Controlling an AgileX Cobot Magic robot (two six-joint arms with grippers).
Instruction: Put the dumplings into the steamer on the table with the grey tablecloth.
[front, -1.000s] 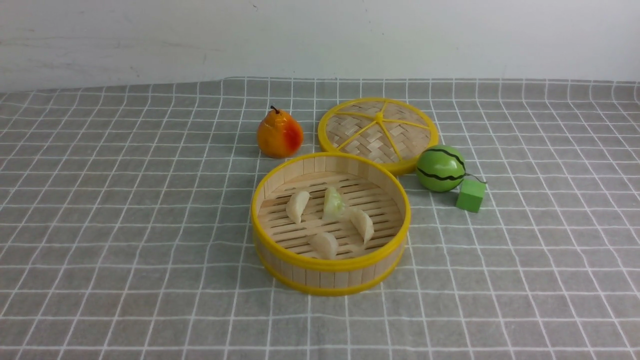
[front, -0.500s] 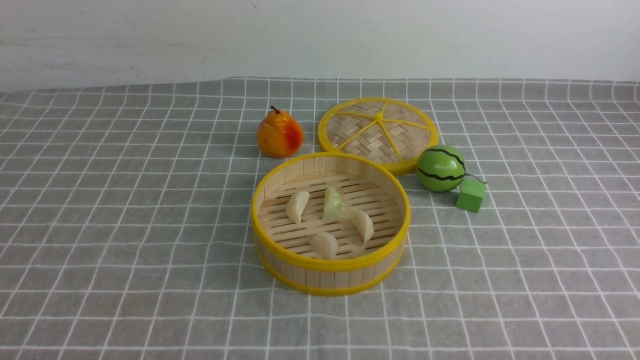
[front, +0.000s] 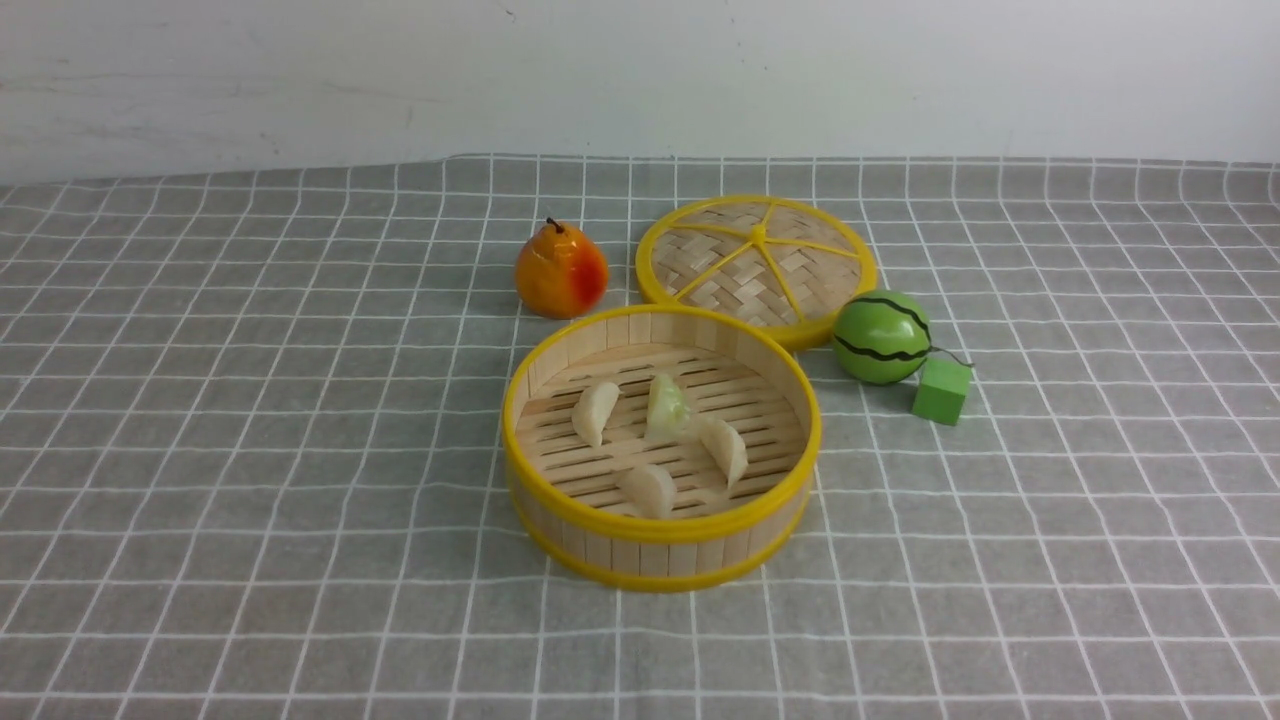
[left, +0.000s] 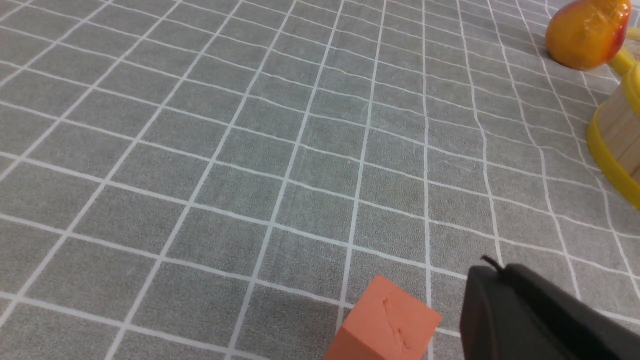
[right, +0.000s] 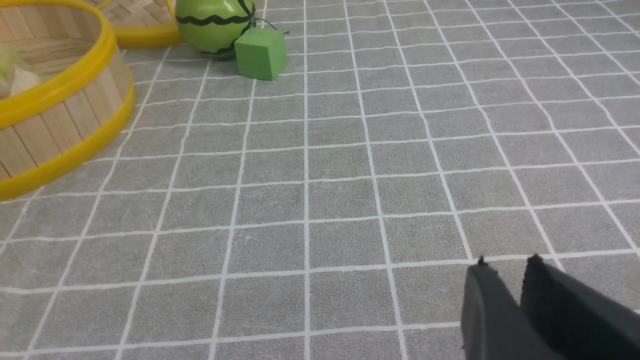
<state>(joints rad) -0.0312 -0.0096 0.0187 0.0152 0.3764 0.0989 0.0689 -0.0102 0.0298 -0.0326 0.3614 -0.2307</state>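
Note:
The steamer (front: 660, 530) stands on the grey tablecloth (front: 250, 450) in the middle of the table. Several dumplings lie on its slatted floor: a cream one (front: 595, 411), the green-tinged one (front: 667, 405), another (front: 725, 450) and one near the front (front: 648, 490). Neither gripper shows in the front view. In the left wrist view my left gripper (left: 492, 267) is shut and empty over the cloth, well away from the steamer (left: 617, 135). My right gripper (right: 507, 262) has a narrow gap between its tips and holds nothing, well clear of the steamer (right: 60, 115).
A pear (front: 561, 270) and the woven lid (front: 755, 265) sit behind the steamer. A toy watermelon (front: 882, 337) and a green cube (front: 942, 391) lie to its right. An orange cube (left: 385, 325) rests on the cloth next to my left gripper.
The pear has shifted very slightly. The steamer and the dumplings have not moved.

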